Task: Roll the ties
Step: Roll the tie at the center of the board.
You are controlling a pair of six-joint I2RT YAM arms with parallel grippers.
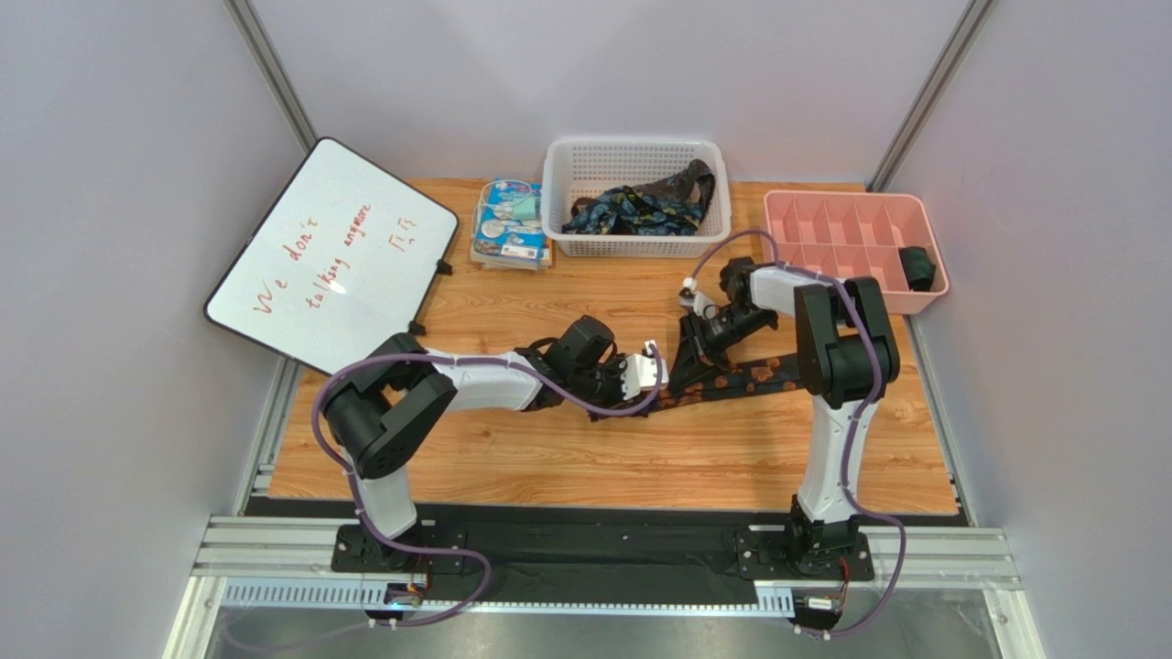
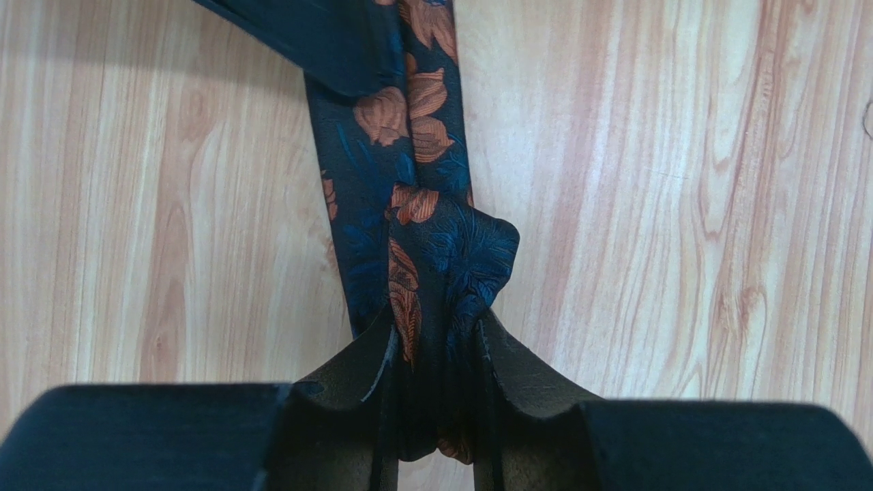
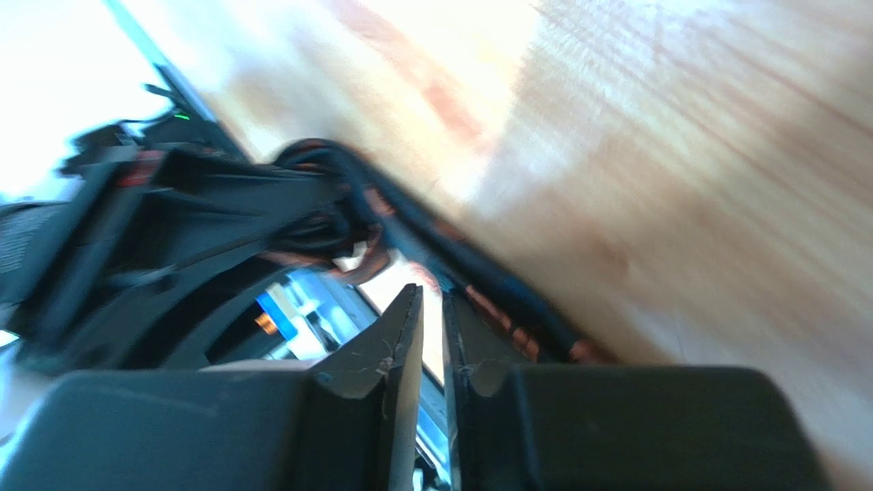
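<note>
Fabric first: the tie [image 2: 410, 205] is dark navy-black cloth with a slight sheen, scattered with orange-brown leaf and flower blotches and teal-blue foliage. In the left wrist view its near end is doubled over into a soft, puffy fold. The left gripper [image 2: 435, 394] pinches that fold between its black, wedge-shaped fingers [image 2: 354, 373], and the long narrow band runs away from them flat across the table [image 2: 666, 205], pale wood with wavy grain. From above, the tie [image 1: 750, 374] lies mid-table, stretching right from the left gripper [image 1: 649, 371] towards the right arm. The right gripper [image 1: 695, 343] hangs just over its left part. The right wrist view is badly blurred: the right gripper [image 3: 430, 338] has its fingers [image 3: 395, 353] pressed almost together, with only a sliver of light between, and the tie [image 3: 512, 312] passes as a dark streak past the tips; whether they catch it, I cannot tell. At the far edge, a white slotted plastic basket [image 1: 633, 144] holds a crumpled heap of ties [image 1: 647, 209]. Right of it sits a pink tray [image 1: 839, 203] split into compartments, with a dark bundle [image 1: 918, 267] in its near right corner. Left of the basket lie a blue-white packet [image 1: 512, 220] and a tilted whiteboard [image 1: 330, 254] with red writing.
</note>
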